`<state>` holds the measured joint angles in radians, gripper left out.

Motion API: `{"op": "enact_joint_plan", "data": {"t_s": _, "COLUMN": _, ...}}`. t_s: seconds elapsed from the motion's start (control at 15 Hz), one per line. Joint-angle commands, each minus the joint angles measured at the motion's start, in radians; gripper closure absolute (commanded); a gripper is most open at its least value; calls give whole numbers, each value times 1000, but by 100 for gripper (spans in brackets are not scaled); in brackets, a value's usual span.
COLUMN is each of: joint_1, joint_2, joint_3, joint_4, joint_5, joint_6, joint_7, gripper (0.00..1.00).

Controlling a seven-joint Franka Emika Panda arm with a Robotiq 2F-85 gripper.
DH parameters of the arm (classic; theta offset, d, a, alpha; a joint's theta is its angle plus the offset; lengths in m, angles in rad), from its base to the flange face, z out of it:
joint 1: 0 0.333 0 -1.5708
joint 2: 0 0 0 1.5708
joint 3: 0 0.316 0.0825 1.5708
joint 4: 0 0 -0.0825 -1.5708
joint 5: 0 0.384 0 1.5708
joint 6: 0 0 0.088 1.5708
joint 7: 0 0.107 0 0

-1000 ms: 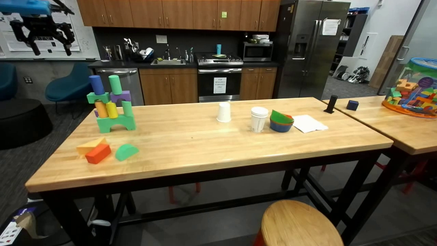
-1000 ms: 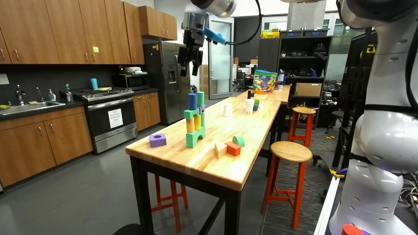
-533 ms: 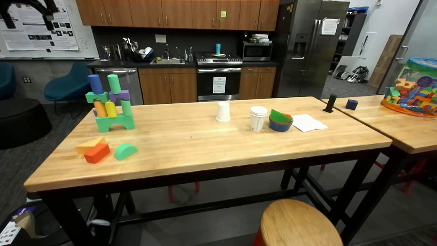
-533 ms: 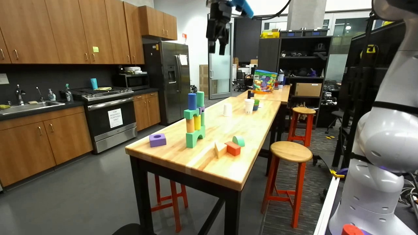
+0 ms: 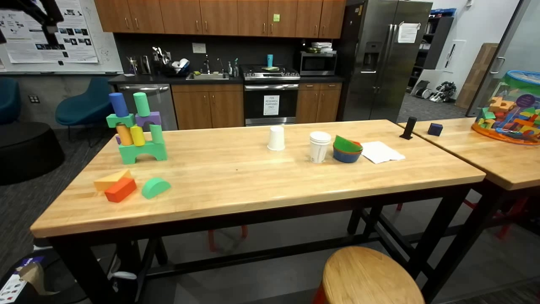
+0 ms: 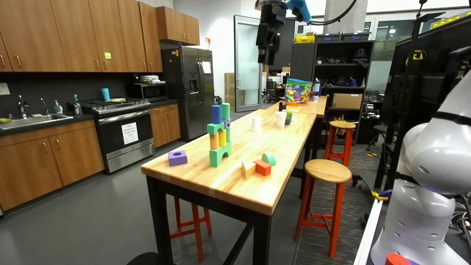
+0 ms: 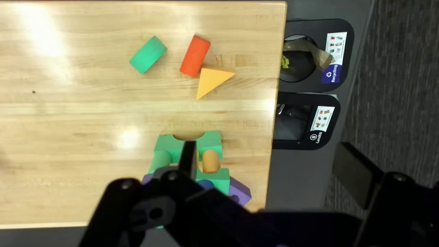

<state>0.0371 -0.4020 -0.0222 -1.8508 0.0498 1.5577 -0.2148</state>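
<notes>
While the fingers hang spread wide, a block tower stands left on the surface in an exterior view, a red block nearer

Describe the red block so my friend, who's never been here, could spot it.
Go to the wooden table and find the colorful block tower near one end. Close by, the red block lies between a yellowish wedge and a green half-round block. It alone of the three is red and box-shaped.
</notes>
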Motion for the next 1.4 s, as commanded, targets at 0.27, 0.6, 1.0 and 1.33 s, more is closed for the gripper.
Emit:
{"op": "enact_joint_plan", "data": {"t_s": 0.27, "joint_1": -33, "joint_2": -175, "joint_3": -59, "joint_4": -309, "joint_5": -1, "joint_6": 97, "joint_7": 8, "gripper": 0}}
{"op": "enact_joint_plan", "data": {"t_s": 0.6, "joint_1": -49, "joint_2": -244, "joint_3": -80, "joint_4": -419, "joint_5": -46, "joint_6": 126, "joint_7": -39, "gripper": 0}}
{"op": "enact_joint_plan", "data": {"t_s": 1.0, "joint_1": -31, "joint_2": -185, "joint_3": -88, "joint_4": -527, "joint_5": -54, "joint_6": 295, "joint_7": -92, "gripper": 0}}
{"op": "enact_joint_plan", "data": {"t_s": 1.33, "joint_1": -42, "joint_2": -130, "joint_3": -88, "joint_4": -574, "joint_5": -63, "joint_6": 401, "joint_7": -104, "gripper": 0}}
